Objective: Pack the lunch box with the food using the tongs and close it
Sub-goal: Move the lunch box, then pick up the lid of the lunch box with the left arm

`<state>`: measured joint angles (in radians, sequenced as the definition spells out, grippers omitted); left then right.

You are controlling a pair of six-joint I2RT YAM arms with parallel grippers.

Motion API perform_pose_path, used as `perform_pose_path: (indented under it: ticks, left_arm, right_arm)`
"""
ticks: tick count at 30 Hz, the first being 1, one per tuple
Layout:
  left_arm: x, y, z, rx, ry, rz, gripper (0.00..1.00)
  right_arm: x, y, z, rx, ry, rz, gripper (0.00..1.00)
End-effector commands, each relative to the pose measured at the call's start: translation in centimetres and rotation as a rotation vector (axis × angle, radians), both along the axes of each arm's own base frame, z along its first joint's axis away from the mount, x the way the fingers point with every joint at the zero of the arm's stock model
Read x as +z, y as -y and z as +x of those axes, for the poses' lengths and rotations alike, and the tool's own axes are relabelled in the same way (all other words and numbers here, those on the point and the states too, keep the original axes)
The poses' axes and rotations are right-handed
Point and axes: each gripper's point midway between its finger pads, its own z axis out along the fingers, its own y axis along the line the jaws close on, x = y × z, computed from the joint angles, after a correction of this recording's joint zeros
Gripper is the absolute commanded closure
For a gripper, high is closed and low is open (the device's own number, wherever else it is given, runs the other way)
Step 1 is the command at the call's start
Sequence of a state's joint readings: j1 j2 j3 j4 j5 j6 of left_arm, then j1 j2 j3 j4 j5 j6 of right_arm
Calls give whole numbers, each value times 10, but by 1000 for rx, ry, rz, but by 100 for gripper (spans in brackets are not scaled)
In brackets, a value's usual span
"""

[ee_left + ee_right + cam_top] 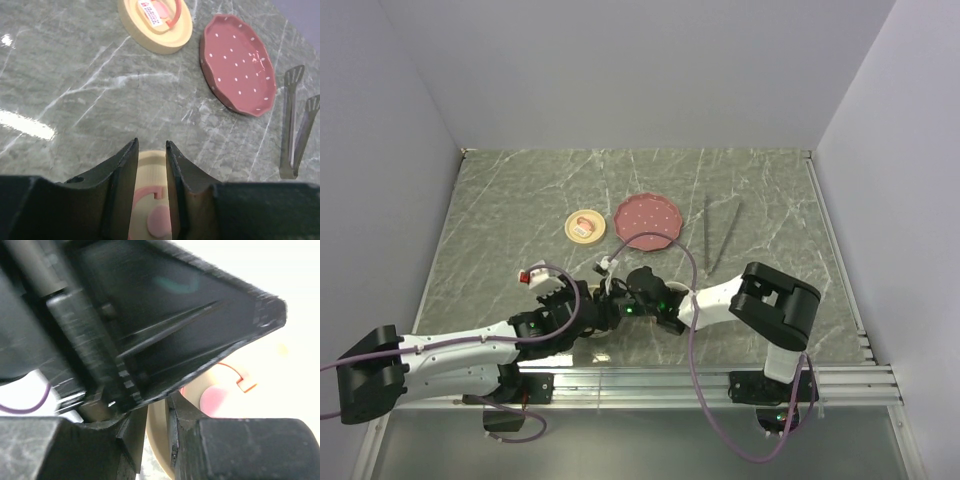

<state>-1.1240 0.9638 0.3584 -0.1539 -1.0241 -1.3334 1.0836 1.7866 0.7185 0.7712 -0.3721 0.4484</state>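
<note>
A cream round lunch box lid (150, 172) with a pink picture lies under both grippers near the table's front edge. My right gripper (159, 412) is shut on that lid's (225, 390) rim. My left gripper (150, 145) hovers over it with the jaws a narrow gap apart and nothing between them. In the top view the two grippers (582, 300) (620, 300) meet and hide the lid. The tongs (717, 235) (295, 130) lie loose on the table to the far right. No food shows in any view.
A pink dotted plate (647, 222) (237, 65) sits at mid table. Left of it lies a second cream round piece (585, 226) (155, 22) with a pink and white picture. White walls close in the table on three sides.
</note>
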Motion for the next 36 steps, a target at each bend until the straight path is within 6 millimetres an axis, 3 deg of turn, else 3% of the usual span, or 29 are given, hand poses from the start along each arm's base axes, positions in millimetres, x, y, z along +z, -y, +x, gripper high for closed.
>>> perform_pose_path:
  ticks: [1, 9, 14, 17, 22, 29, 33, 35, 36]
  left_arm:
    - [-5, 25, -6, -175, -24, 27, 65]
    - [0, 23, 14, -185, 7, 40, 66]
    - [17, 25, 20, -186, 37, 69, 65]
    - [29, 21, 21, -170, 48, 73, 63]
    - [50, 18, 19, -174, 78, 44, 50]
    - [75, 16, 25, -157, 130, 55, 39]
    - [97, 6, 46, -97, 156, 67, 35]
    - [99, 4, 59, -99, 146, 68, 34]
    - [101, -12, 74, -53, 142, 76, 33]
  right_arm:
    - [-70, 48, 67, -263, 0, -263, 71]
    - [-61, 48, 99, -306, 18, -245, 71]
    - [-45, 47, 103, -297, 49, -200, 71]
    - [-22, 49, 92, -264, 83, -124, 71]
    - [32, 65, 69, -219, 170, 24, 68]
    - [68, 85, 57, -219, 268, 102, 51]
    - [80, 102, 57, -277, 301, 115, 46]
    - [93, 111, 59, -316, 336, 124, 45]
    - [90, 119, 63, -352, 345, 97, 44]
